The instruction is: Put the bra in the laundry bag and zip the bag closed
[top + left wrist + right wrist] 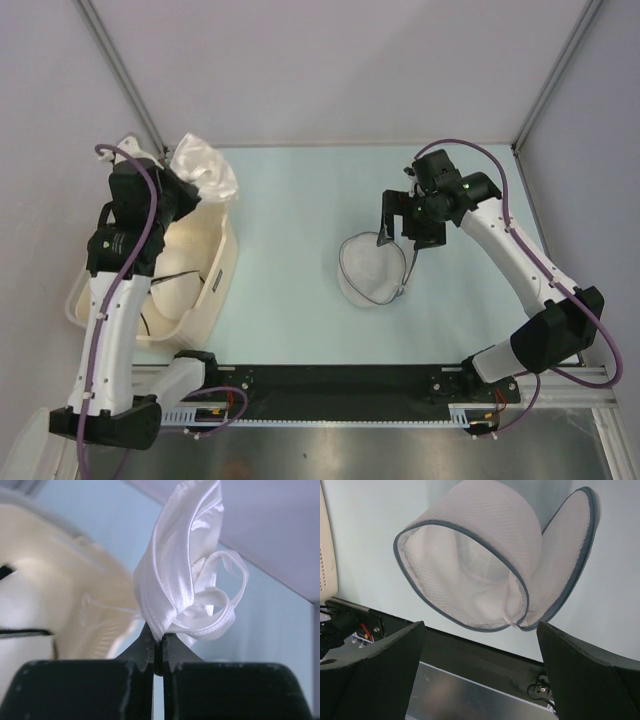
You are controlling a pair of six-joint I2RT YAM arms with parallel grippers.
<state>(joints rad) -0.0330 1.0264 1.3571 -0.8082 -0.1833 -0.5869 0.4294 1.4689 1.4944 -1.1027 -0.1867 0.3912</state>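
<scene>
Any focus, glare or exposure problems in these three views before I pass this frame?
Left wrist: the bra is sharp, with bright sheen on its satin folds, while the basket behind it is out of focus. Right wrist: the laundry bag is crisp and its mesh is readable, but the right gripper shows only as dark, soft silhouettes. Top external: even light, with faint shadows on the table.

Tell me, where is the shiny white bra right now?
The bra is at the left of the top view, pinched in the left gripper over the far end of the cream basket.
</scene>
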